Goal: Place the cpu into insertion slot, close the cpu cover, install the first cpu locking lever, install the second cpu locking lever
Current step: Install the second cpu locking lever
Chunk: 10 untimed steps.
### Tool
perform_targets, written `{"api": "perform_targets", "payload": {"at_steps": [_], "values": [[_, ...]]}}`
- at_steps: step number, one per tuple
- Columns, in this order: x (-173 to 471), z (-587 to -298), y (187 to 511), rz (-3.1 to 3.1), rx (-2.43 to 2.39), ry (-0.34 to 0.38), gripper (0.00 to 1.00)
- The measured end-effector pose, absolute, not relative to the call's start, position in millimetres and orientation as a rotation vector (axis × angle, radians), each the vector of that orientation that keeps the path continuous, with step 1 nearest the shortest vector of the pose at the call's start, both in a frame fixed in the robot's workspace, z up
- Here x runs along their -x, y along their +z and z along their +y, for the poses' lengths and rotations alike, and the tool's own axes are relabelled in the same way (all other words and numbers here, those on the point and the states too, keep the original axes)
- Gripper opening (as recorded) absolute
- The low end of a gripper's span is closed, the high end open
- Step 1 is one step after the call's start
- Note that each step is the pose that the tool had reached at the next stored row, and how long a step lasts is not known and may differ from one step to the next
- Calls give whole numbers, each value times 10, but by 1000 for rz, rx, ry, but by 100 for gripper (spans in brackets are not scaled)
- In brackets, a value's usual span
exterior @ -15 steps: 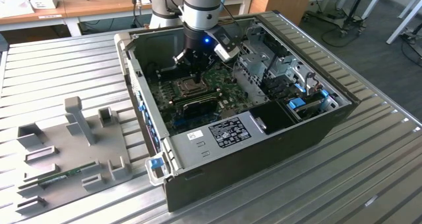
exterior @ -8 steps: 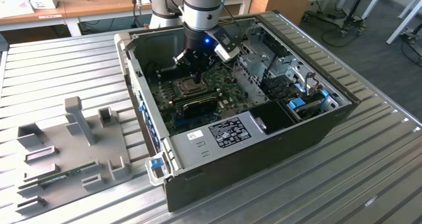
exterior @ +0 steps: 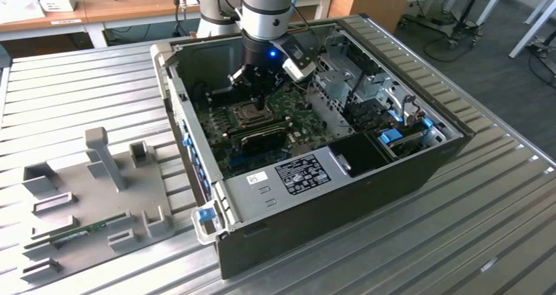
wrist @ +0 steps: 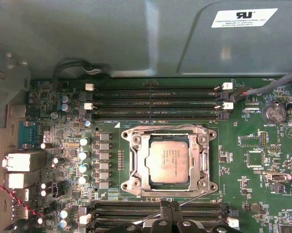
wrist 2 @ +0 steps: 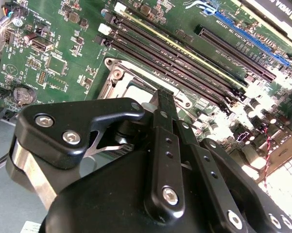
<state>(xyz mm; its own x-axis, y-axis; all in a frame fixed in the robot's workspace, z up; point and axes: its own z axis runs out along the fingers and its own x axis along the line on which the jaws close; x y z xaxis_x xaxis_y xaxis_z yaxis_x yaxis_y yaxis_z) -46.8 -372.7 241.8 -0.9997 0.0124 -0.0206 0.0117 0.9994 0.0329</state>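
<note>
insertion slot half behind arm

Arm is a silver-grey tube with a dark wrist and a blue light glowing on it. Gripper is black plastic linkage, silver screws, fingers slim and black.

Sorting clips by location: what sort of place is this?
Likely a robotics lab or workshop: an open computer case on a ribbed metal table, wooden desks behind, the gripper over its green board.
</note>
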Motion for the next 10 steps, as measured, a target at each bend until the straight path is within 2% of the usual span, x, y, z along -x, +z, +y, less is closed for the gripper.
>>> {"api": "perform_targets", "payload": {"at_steps": [10], "values": [[533,-3727,2415,3120,-19,51,11]]}}
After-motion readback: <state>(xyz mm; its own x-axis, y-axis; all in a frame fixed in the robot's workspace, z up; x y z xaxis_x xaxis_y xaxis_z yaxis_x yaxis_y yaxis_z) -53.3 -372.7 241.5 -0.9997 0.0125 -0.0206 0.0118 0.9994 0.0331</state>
